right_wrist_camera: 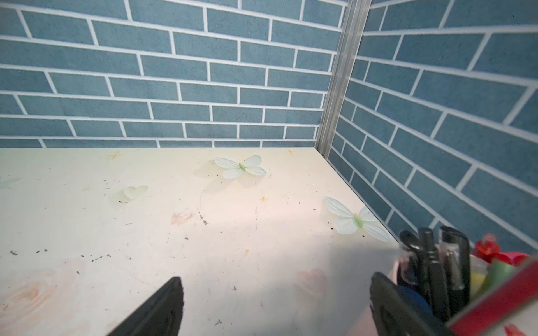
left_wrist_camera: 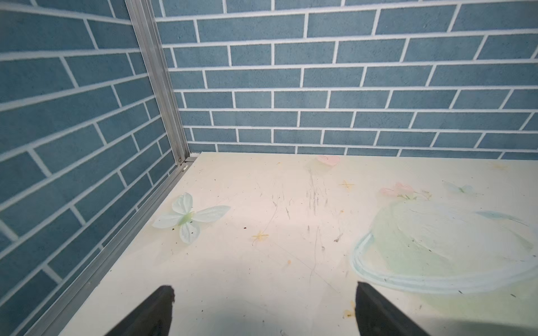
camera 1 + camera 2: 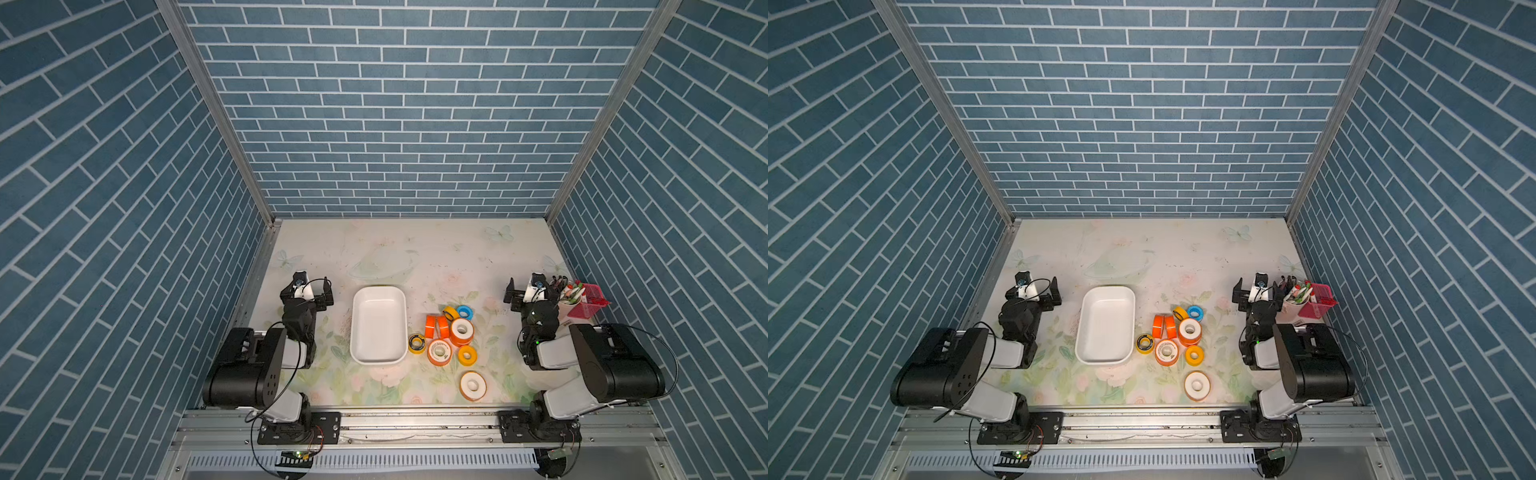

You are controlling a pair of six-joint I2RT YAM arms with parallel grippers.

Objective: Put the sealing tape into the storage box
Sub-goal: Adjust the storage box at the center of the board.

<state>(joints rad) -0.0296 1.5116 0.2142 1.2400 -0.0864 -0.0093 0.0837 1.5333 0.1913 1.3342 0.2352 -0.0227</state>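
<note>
Blue brick-print walls (image 3: 395, 124) on three sides, scuffed floral tabletop (image 3: 395, 257). As I read it, nothing has started. The storage box (image 3: 378, 328) sits empty between the arms, nearer the left one. All the sealing tape (image 3: 461, 330) is out on the table just to the box's right, none inside. Left gripper (image 2: 265, 289) and right gripper (image 1: 276, 279) are both parked by their own sides, jaws spread wide with nothing between them. The wrist views show bare table ahead. Right arm looks like the one for the first pick. I'd start with the yellow-black roll (image 3: 416, 343), which lies flat and closest to the box wall. The lone orange roll (image 3: 473, 385) near the front edge also works: it sits apart from the rest, so the fingers have room. The middle cluster is tight. Two orange rolls on edge (image 3: 437, 326) stand right against the flat ones, and going in there first would likely set them rolling. Plan: come straight down with one finger in the core and one outside, or span the outer rim. Lift clear of the box lip before crossing, then release low. Mind the pen cup (image 3: 566, 306) and pink basket (image 3: 588, 305) just beside the right gripper when swinging out.
</note>
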